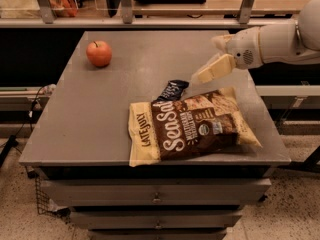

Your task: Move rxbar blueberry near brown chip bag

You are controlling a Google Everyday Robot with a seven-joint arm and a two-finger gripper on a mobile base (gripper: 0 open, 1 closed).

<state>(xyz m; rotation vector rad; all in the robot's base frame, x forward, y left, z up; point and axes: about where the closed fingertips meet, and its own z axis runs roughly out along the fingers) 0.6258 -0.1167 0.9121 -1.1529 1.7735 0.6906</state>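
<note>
The rxbar blueberry (172, 90), a small dark navy bar with faint white print, lies flat on the grey table (100, 114), touching the top edge of the brown chip bag (192, 125). The bag lies flat at the table's front right, with "Sea Salt" script and a cream "Late July" end. My gripper (207, 73) hangs above the table just right of the bar, lifted clear of it, holding nothing. The white arm (280, 41) reaches in from the right.
A red apple (99, 53) sits at the table's back left. A shelf rail with metal posts (150, 21) runs behind the table. Drawers (157, 196) lie below the front edge.
</note>
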